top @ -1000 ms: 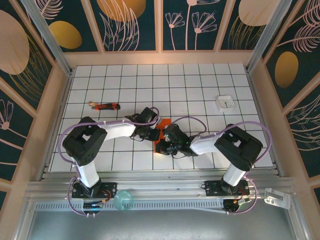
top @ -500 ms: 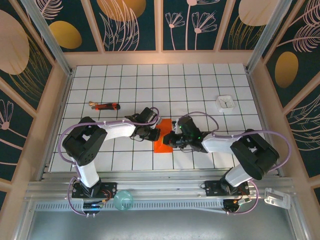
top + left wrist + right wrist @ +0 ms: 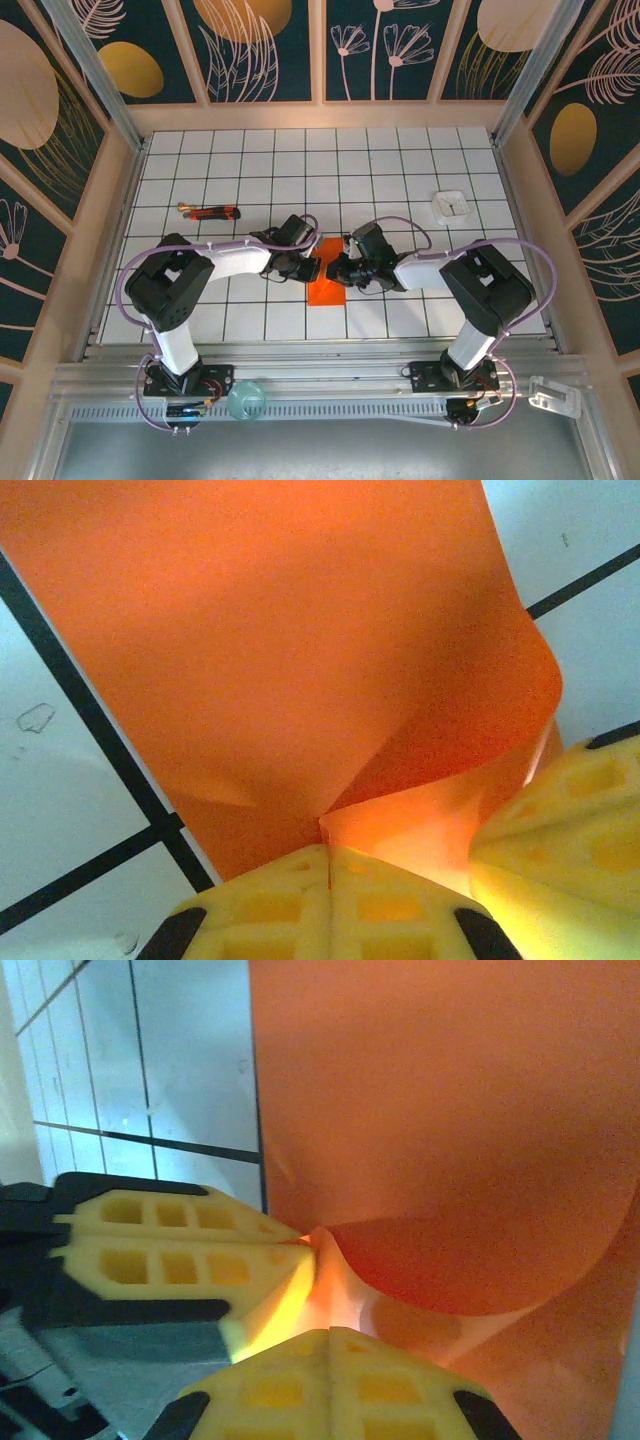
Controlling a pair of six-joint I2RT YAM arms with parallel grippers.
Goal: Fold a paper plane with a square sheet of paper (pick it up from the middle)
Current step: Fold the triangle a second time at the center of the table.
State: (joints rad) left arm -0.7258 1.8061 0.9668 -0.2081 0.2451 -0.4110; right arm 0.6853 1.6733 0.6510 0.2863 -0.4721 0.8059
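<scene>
The square sheet of paper (image 3: 326, 286) is bright orange-red and lies on the white grid table between the two arms, showing as a narrow upright strip. My left gripper (image 3: 313, 267) is shut on its left edge. My right gripper (image 3: 339, 270) is shut on it from the right, tip to tip with the left. In the left wrist view the paper (image 3: 280, 650) rises into a pinched ridge at my left gripper (image 3: 330, 848), with a right finger (image 3: 570, 830) beside it. In the right wrist view my right gripper (image 3: 330, 1332) pinches a curled fold of paper (image 3: 450, 1110) next to the left fingers (image 3: 180, 1250).
A thin red-and-black stick-like tool (image 3: 211, 212) lies at the left back of the table. A small white square object (image 3: 451, 205) sits at the right back. Wooden walls (image 3: 116, 220) close in the table on both sides.
The right gripper has moved up from the paper's lower part to meet the left gripper, and its arm swung round. The left arm has stayed put.
</scene>
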